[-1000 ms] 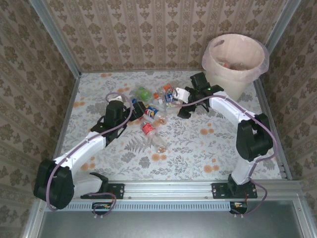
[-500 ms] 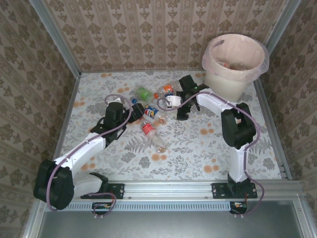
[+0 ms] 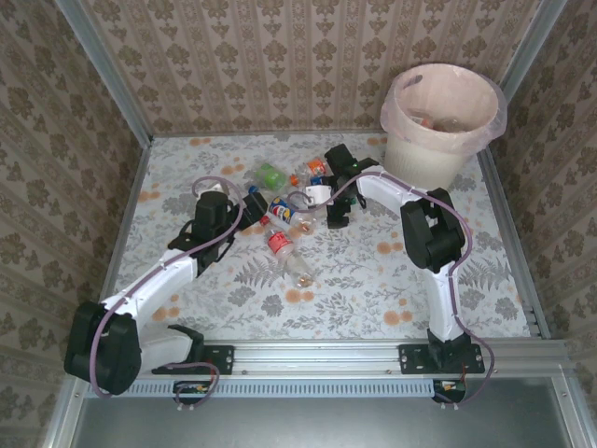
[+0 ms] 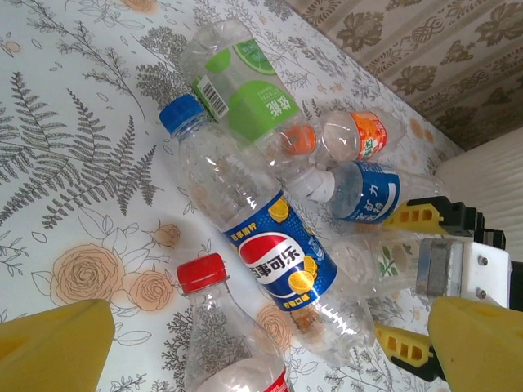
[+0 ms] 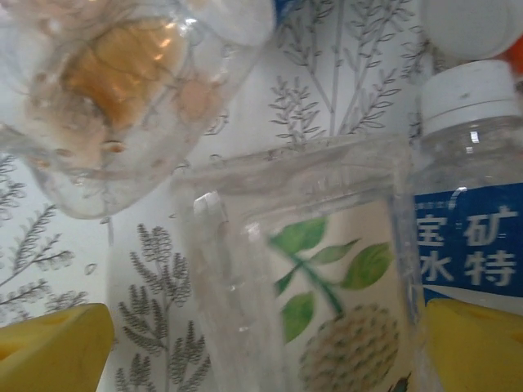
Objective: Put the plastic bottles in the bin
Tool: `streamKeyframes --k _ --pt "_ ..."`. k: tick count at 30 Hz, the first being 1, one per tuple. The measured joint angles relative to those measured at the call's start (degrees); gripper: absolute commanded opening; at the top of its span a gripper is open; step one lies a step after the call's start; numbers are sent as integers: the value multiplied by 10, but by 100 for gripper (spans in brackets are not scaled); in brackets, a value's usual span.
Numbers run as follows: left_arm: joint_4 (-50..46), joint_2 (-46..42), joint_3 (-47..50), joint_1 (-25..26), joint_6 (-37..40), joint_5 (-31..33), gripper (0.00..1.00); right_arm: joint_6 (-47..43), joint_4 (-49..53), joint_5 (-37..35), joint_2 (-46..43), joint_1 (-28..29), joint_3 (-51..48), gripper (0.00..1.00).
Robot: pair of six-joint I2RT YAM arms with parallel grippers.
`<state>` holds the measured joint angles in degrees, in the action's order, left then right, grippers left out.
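My right jaws stand wide open and hold nothing. Their yellow fingertips (image 5: 53, 347) sit in the lower corners of the right wrist view, and a clear leaf-label bottle (image 5: 327, 302) lies between them. I cannot tell whether either tip touches it. Just right of it lies a white-capped blue-label bottle (image 5: 466, 245), and at the upper left a crushed clear bottle (image 5: 122, 90) with something orange inside.

My left jaws are just as wide and empty. They hang over a red-capped bottle (image 4: 216, 327) at the bottom centre of the left wrist view, with a blue-capped cola bottle (image 4: 261, 245) just above it. Farther up lies a green-label bottle (image 4: 245, 90), and right of it a small orange-label bottle (image 4: 359, 135).

From above, the bottles crowd the upper middle of the flowered tabletop (image 3: 373, 280). The bin (image 3: 424, 154) stands at the upper right, well apart from them.
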<state>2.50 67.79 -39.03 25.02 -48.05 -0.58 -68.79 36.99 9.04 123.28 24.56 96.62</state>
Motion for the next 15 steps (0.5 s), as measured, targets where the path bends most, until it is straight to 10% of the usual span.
streamKeyframes --k 15 --pt "0 4 0 0 0 0 100 15 5 -29 -20 -2 -67 73"
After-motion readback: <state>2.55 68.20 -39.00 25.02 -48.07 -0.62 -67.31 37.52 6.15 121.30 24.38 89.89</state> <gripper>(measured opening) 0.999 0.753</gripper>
